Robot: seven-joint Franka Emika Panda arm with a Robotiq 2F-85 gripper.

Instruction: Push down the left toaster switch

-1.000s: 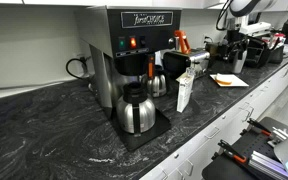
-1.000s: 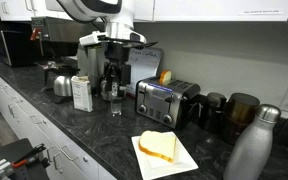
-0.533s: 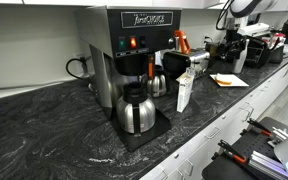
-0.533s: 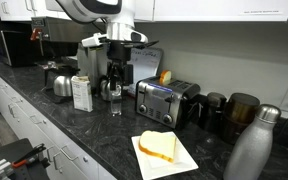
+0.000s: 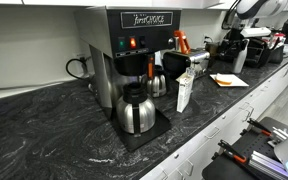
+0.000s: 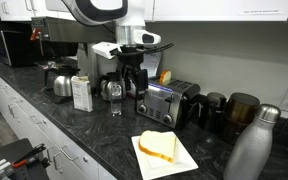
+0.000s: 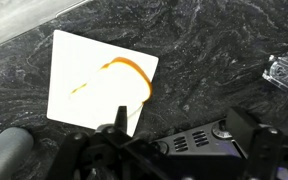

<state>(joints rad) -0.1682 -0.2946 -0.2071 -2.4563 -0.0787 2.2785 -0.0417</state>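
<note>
The toaster (image 6: 167, 102) is a low steel-and-black box on the dark counter, right of the coffee machine. In the wrist view its steel-grey front (image 7: 199, 140) shows vent slots and round knobs. No switch lever shows clearly. My gripper (image 6: 134, 82) hangs from the white arm just above the toaster's left front corner. In the wrist view its two fingers (image 7: 184, 150) stand wide apart on either side of the toaster's front, open and empty. In an exterior view the arm (image 5: 246, 10) is far off at the right end of the counter.
A white plate with bread (image 6: 162, 150) lies in front of the toaster and also shows in the wrist view (image 7: 99, 85). A steel bottle (image 6: 252, 145) stands at the right. A white carton (image 6: 81, 92), a glass (image 6: 115, 101) and the coffee brewer (image 5: 134, 50) stand to the left.
My gripper has moved right and slightly down, from in front of the coffee machine to the toaster's left front corner.
</note>
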